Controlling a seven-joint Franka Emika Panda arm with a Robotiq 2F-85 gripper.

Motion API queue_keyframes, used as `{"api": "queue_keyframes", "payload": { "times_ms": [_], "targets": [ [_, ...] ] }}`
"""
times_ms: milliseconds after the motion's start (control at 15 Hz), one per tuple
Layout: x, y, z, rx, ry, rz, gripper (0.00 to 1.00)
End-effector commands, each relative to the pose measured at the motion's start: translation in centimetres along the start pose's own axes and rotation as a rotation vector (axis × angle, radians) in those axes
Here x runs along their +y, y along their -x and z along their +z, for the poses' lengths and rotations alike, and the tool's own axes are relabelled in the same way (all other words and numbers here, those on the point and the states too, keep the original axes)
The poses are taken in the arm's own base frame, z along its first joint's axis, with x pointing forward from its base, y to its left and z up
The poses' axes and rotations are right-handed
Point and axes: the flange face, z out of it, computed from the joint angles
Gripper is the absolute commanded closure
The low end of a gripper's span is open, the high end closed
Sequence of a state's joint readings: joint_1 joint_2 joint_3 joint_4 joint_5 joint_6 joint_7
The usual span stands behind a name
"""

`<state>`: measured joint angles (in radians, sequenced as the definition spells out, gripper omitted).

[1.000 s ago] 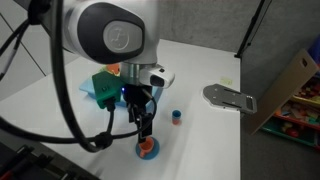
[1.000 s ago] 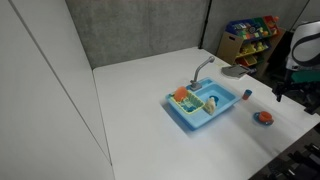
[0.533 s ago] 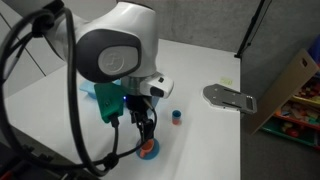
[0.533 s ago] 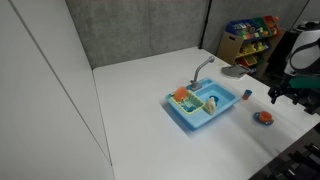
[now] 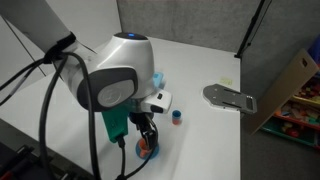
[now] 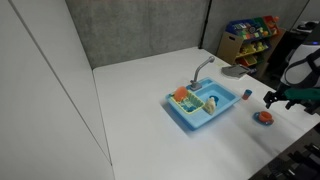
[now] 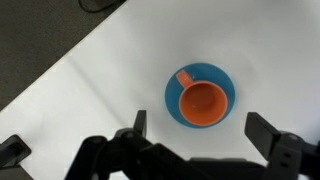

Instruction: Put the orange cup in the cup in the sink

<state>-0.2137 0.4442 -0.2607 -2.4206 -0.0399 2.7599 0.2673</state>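
An orange cup (image 7: 202, 103) stands upright on a blue saucer (image 7: 222, 78) on the white table. It also shows in both exterior views (image 5: 147, 146) (image 6: 264, 117). My gripper (image 7: 204, 128) is open and empty, hanging just above the cup with a finger on either side in the wrist view. It shows in both exterior views (image 5: 142, 129) (image 6: 281, 98). The blue toy sink (image 6: 222, 110) holds a round orange piece (image 6: 181, 95) and a few small items. In an exterior view the arm mostly hides the sink (image 5: 161, 80).
A grey faucet (image 6: 202, 68) stands at the sink's back. A small blue and orange piece (image 5: 177, 118) (image 6: 247, 93) sits on the table near the saucer. A grey flat object (image 5: 228, 97) lies near the table's edge. A toy shelf (image 6: 250, 40) stands beyond the table.
The gripper has come down closer to the orange cup. The cup and saucer have not moved.
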Motion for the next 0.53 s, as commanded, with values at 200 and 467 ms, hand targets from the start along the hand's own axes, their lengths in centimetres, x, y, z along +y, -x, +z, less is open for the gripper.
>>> {"api": "queue_keyframes", "payload": {
  "times_ms": [200,467],
  "targets": [
    [0.3,-0.3,3.3,0.047,-0.016,-0.007,0.00],
    [0.1,0.0,4.6,0.047,-0.023,-0.013,0.00]
  ]
}}
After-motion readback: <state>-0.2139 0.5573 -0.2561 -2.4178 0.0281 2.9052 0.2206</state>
